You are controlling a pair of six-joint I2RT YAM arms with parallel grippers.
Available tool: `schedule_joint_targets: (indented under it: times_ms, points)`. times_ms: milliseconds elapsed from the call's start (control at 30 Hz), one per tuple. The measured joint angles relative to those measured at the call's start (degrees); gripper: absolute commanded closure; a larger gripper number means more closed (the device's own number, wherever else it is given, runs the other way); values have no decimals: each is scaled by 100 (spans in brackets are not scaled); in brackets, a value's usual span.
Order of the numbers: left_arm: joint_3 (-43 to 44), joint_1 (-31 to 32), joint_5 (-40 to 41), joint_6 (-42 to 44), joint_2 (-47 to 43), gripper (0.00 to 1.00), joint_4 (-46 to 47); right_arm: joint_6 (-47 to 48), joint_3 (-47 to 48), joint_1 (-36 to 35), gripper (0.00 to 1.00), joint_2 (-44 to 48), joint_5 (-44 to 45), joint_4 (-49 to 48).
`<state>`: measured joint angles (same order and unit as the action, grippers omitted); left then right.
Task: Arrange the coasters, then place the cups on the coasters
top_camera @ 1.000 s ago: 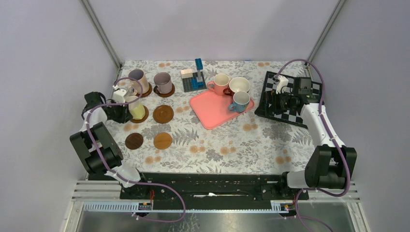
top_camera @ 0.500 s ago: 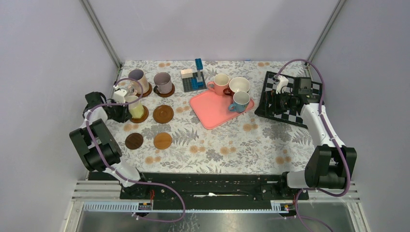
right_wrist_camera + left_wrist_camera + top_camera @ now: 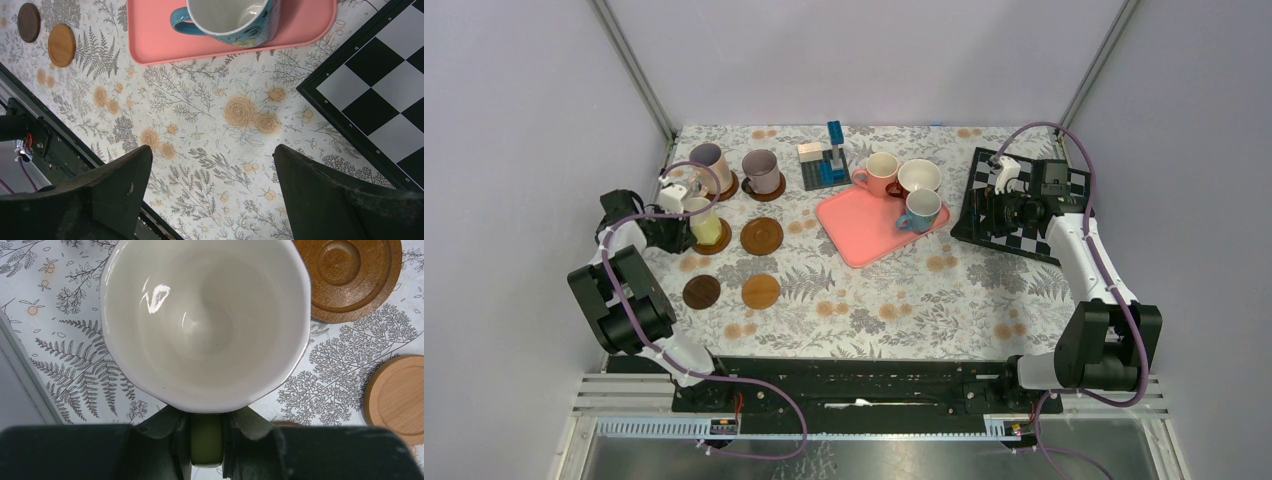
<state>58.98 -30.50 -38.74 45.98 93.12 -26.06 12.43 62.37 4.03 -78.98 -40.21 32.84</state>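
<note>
My left gripper (image 3: 679, 230) (image 3: 206, 421) is shut on the handle of the yellow cup (image 3: 707, 225) (image 3: 205, 320), which sits over a dark coaster (image 3: 716, 246). I cannot tell whether the cup rests on it. The pale pink cup (image 3: 709, 164) and the mauve cup (image 3: 762, 170) stand on coasters at the back left. Three coasters lie bare: a ringed one (image 3: 762, 236) (image 3: 347, 275), a dark one (image 3: 701, 292) and an orange-brown one (image 3: 761, 291). The salmon cup (image 3: 881, 173), white cup (image 3: 919, 177) and blue cup (image 3: 921, 210) (image 3: 232, 17) stand at the pink tray. My right gripper (image 3: 996, 212) (image 3: 212, 185) hangs open and empty.
The pink tray (image 3: 864, 235) (image 3: 165, 47) lies mid-table. A chessboard (image 3: 1024, 215) (image 3: 380, 100) sits at the right under my right arm. A block tower (image 3: 829, 158) stands at the back. The enclosure wall runs close along the left.
My left arm's elbow has shifted slightly; the gripper and yellow cup stay in place. The right arm has not moved.
</note>
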Motion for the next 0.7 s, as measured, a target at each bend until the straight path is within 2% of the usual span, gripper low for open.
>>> schedule_joint_targets:
  times_ms: [367, 500, 700]
  points:
    - [227, 0, 83, 42, 7, 55, -140, 24, 0, 0, 2, 0, 0, 0]
    - [282, 0, 107, 72, 7, 41, -151, 26, 0, 0, 2, 0, 0, 0]
    - [282, 0, 103, 74, 4, 36, -243, 28, 0, 0, 2, 0, 0, 0]
